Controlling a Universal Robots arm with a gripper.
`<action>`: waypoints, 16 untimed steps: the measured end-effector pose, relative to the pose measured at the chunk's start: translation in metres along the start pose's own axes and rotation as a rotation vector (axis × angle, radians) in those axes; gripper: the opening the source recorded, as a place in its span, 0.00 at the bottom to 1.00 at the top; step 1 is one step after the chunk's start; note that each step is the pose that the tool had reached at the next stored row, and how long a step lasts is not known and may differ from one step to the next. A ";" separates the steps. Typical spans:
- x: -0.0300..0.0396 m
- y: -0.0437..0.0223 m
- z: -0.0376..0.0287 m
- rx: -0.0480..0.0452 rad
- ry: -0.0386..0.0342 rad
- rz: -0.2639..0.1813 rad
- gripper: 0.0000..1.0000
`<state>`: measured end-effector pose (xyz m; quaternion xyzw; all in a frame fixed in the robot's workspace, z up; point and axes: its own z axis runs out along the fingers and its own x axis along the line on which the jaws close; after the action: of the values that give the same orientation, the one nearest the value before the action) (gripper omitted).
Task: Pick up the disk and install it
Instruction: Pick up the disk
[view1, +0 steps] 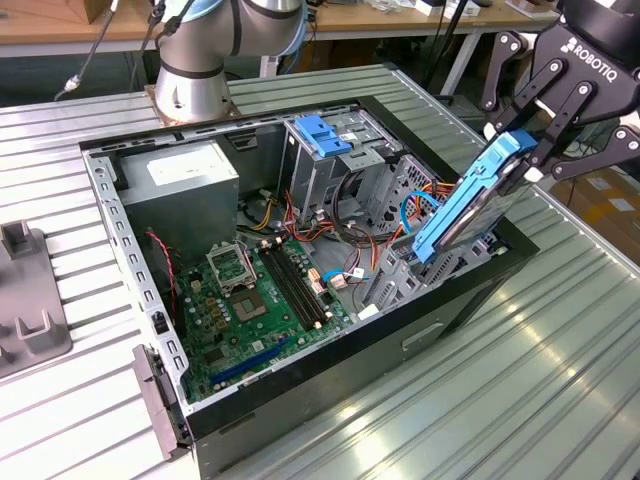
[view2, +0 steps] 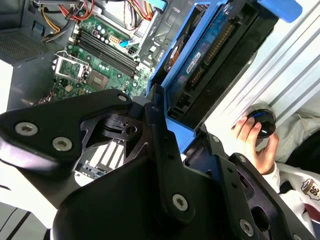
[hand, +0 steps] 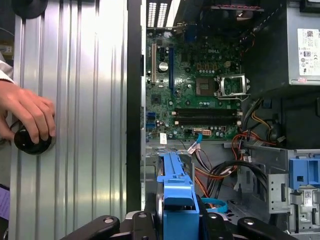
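In the exterior view the disk (view1: 468, 203), a grey drive in bright blue rails, hangs steeply tilted over the open computer case (view1: 108, 215). Its lower end dips among the metal bays at the side of the case on the exterior view's right. My gripper (view1: 530, 150) is shut on the disk's upper end, black fingers on either side. The second wrist view looks along the disk (view2: 202, 62), with the gripper (view2: 167, 125) clamped at its near end. In the first wrist view the blue rail of the disk (hand: 175, 182) runs out from the gripper (hand: 177, 222) toward the case interior.
Inside the case lie a green motherboard (view1: 255, 300), a grey power supply (view1: 190, 175), cable bundles, and a tall metal cage with a blue bracket (view1: 325, 135). A person's hand (hand: 30, 112) rests on a black knob on the ribbed table. A grey fixture (view1: 25, 300) stands at the exterior view's left.
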<state>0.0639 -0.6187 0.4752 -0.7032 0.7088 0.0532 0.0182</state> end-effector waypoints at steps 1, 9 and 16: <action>-0.0015 -0.0021 0.0011 -0.0003 0.0000 0.000 0.37; -0.0112 -0.0046 0.0063 -0.0005 -0.0001 0.000 0.37; -0.0199 -0.0067 0.0152 -0.0008 0.0000 0.000 0.37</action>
<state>0.0701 -0.5974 0.4618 -0.7032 0.7088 0.0535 0.0179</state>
